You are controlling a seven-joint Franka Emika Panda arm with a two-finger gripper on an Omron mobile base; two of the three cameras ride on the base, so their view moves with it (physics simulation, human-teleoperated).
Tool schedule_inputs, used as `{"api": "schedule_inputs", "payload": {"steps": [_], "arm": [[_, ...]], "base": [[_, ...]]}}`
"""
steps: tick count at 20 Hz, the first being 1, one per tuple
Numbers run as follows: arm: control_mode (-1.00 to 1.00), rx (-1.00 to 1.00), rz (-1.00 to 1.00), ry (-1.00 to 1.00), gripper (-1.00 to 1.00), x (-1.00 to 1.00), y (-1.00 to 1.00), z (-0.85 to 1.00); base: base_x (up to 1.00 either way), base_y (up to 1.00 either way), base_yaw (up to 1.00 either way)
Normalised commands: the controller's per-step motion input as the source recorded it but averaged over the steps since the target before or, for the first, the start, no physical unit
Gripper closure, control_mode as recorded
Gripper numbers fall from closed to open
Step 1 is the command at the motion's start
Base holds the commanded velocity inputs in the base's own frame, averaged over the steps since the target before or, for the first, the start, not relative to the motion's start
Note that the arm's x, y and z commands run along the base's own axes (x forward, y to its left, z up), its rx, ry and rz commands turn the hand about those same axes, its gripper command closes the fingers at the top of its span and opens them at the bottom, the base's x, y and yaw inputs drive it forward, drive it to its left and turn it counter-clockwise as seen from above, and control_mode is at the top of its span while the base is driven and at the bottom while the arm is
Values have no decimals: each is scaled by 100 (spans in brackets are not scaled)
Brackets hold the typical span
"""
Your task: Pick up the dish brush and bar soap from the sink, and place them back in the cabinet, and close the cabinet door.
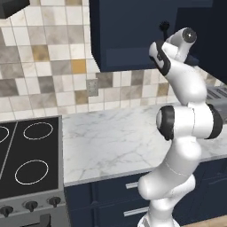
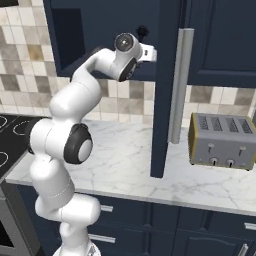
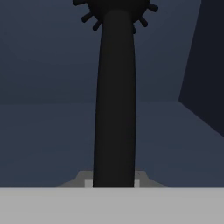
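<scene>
Both fingers [image 3: 114, 181] clamp the dish brush [image 3: 114, 100] handle.

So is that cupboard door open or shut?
Open: the cabinet door stands edge-on, swung out over the counter.

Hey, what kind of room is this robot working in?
A home kitchen, rendered: a marble counter with a black stove beside it, a chrome toaster, a tiled backsplash, and navy wall cabinets above.
</scene>
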Motion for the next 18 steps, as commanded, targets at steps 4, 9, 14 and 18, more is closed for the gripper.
{"api": "schedule_inputs", "payload": {"steps": [4, 9, 14, 18], "arm": [[-100, 0, 0, 0, 100, 26, -3, -18], [-100, 0, 0, 0, 100, 21, 0, -27], [-100, 0, 0, 0, 100, 18, 0, -18], [-100, 0, 0, 0, 100, 6, 0, -3]], "base": [[0, 0, 0], [0, 0, 0], [0, 0, 0], [0, 0, 0]]}}
